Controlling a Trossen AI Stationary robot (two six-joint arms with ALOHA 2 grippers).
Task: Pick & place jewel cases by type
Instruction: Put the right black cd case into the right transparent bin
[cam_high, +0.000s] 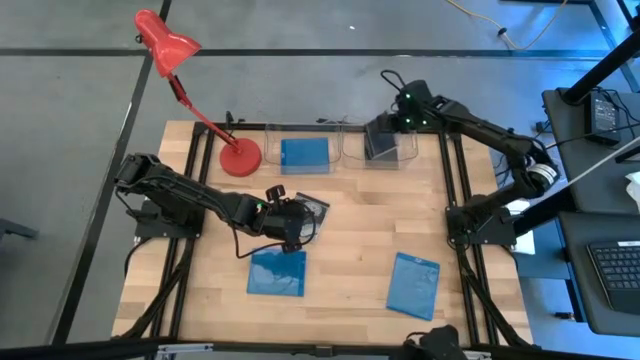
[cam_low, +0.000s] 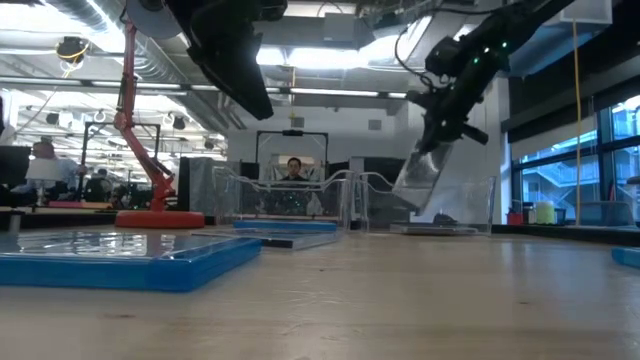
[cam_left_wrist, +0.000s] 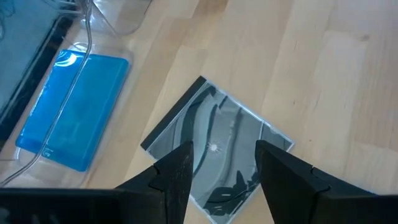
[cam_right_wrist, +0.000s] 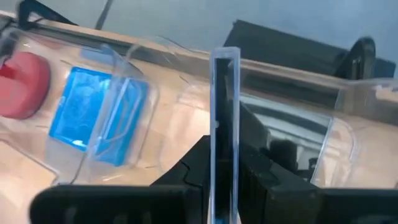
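Note:
A clear jewel case with a dark insert (cam_left_wrist: 217, 140) lies flat on the wooden table (cam_high: 350, 250), also seen from above (cam_high: 316, 209). My left gripper (cam_left_wrist: 221, 180) hangs open above its near part, apart from it. My right gripper (cam_high: 386, 128) at the far right is shut on another clear jewel case (cam_right_wrist: 225, 118), holding it over the right clear tray (cam_high: 408, 152). One blue jewel case (cam_high: 305, 155) lies in the left clear tray (cam_high: 275, 140). Two more blue cases (cam_high: 277, 272) (cam_high: 413, 285) lie flat on the near part of the table. My right gripper pinches the clear jewel case's two flat faces (cam_right_wrist: 225, 162) between its two fingers (cam_right_wrist: 198, 168), at the case's upper edge. The fingers slant down from above. The case hangs tilted below them (cam_low: 425, 180), its lower end between the tray's walls and clear of the tray floor.
A red desk lamp (cam_high: 240, 157) stands at the far left beside the trays, its arm reaching out past the table's far left corner. Black frame rails (cam_high: 447, 200) run along both sides of the table. Bare wood lies in the middle, between the two blue cases.

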